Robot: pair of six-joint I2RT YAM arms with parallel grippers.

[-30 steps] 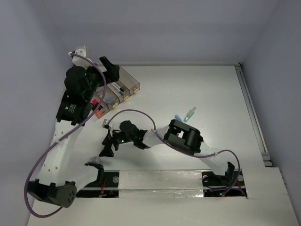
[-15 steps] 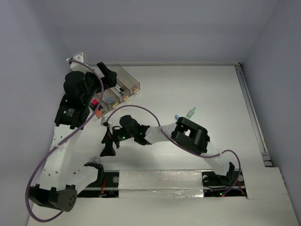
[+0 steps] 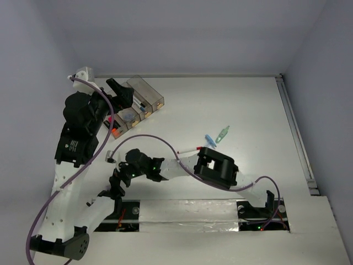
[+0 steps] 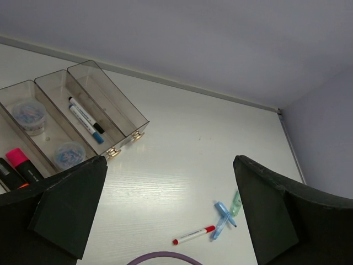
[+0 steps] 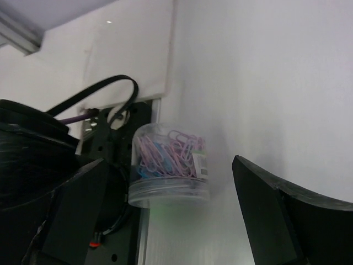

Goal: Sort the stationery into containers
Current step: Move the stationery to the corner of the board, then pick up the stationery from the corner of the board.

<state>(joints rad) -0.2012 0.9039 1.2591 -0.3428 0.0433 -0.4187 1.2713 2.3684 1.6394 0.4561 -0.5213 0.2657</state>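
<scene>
Four joined, clear smoky-brown bins (image 4: 118, 100) sit at ten o'clock on the white desk (image 4: 182, 160). One holds two white pens (image 4: 83, 117), the next two round clear tubs of bluish paper clips, and another a pink-ended highlighter (image 4: 22, 162). Near centre lie a red-tipped pen (image 4: 193, 234), a blue clip (image 4: 222, 211) and a pale-green clip (image 4: 236, 203). The left pincer (image 4: 170, 165) hangs spread above the bins. The right pincer (image 5: 170, 161), also spread, faces a clear jar of paper clips (image 5: 165, 182) at seven o'clock.

White table (image 3: 248, 105) with a metal rail (image 3: 295, 130), pale lavender walls (image 3: 193, 33) behind.
</scene>
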